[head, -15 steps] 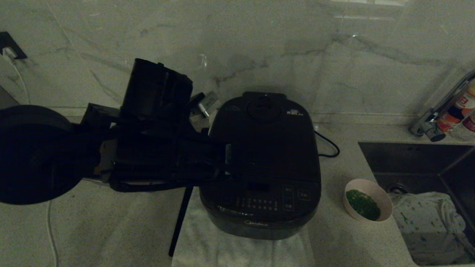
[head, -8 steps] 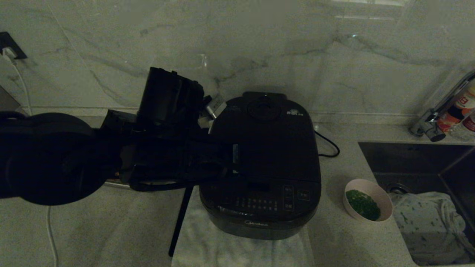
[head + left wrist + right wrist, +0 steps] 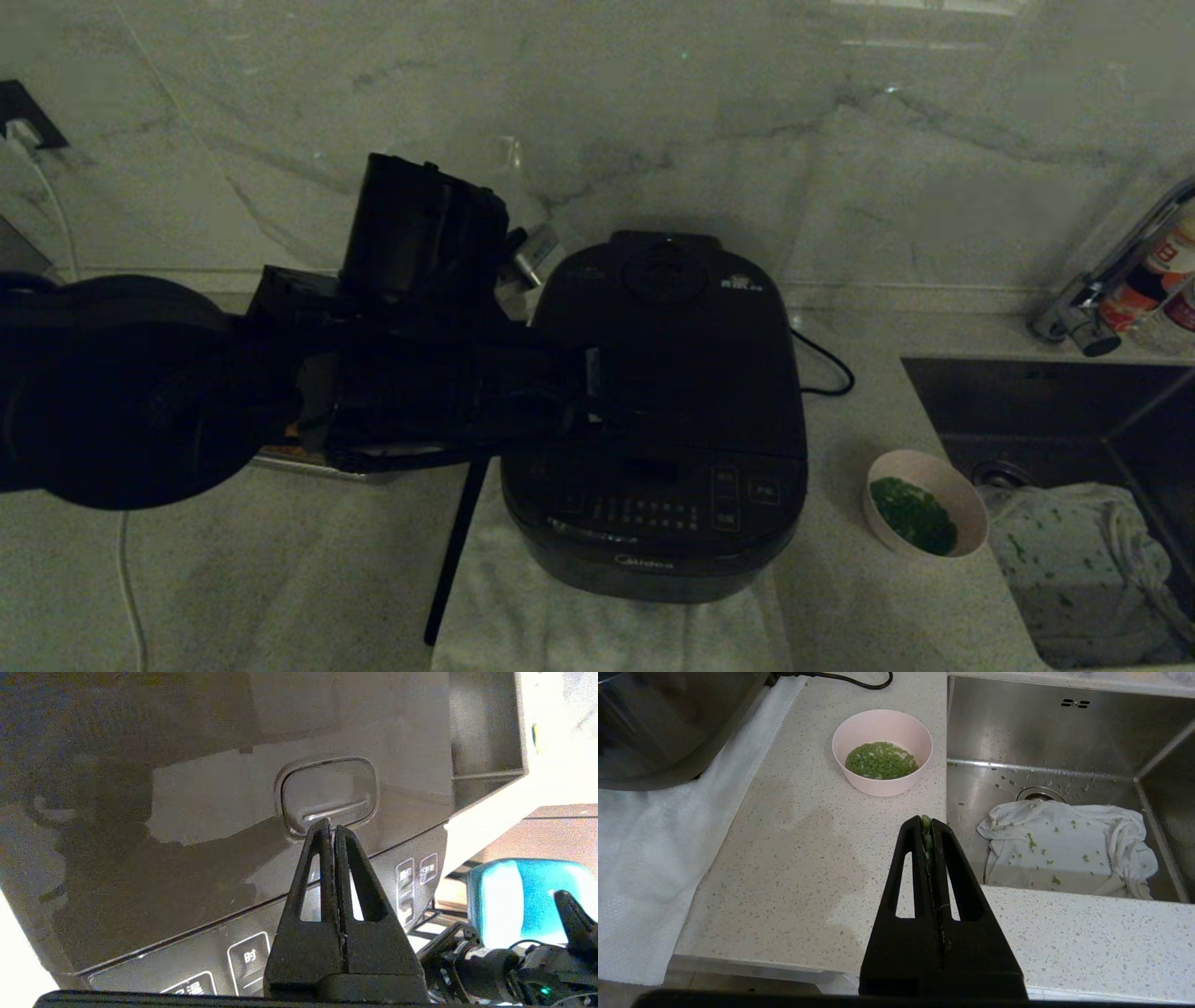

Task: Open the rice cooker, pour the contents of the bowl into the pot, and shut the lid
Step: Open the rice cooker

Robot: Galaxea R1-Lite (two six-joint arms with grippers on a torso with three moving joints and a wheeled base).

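Observation:
The black rice cooker (image 3: 653, 523) stands mid-counter with its lid (image 3: 691, 364) down, so the pot is hidden. My left gripper (image 3: 592, 375) reaches in from the left over the lid's front left part. In the left wrist view it (image 3: 328, 828) is shut and its tips meet the lower edge of the lid's release button (image 3: 329, 788). The small pinkish bowl (image 3: 924, 513) with chopped green herbs (image 3: 880, 760) sits right of the cooker by the sink. My right gripper (image 3: 926, 823) hangs shut over the counter's front edge, short of the bowl (image 3: 882, 777), with a green scrap stuck between its tips.
A white towel (image 3: 597, 635) lies under the cooker. The steel sink (image 3: 1036, 401) at right holds a speckled cloth (image 3: 1074, 551), with a tap (image 3: 1083, 317) and bottles (image 3: 1153, 275) behind. A steel tray (image 3: 308, 460) peeks out under my left arm. A power cord (image 3: 826, 364) trails behind the cooker.
My left arm has pushed to the right, carrying the shut gripper farther over the lid, then lifted slightly. Cooker and bowl stay put.

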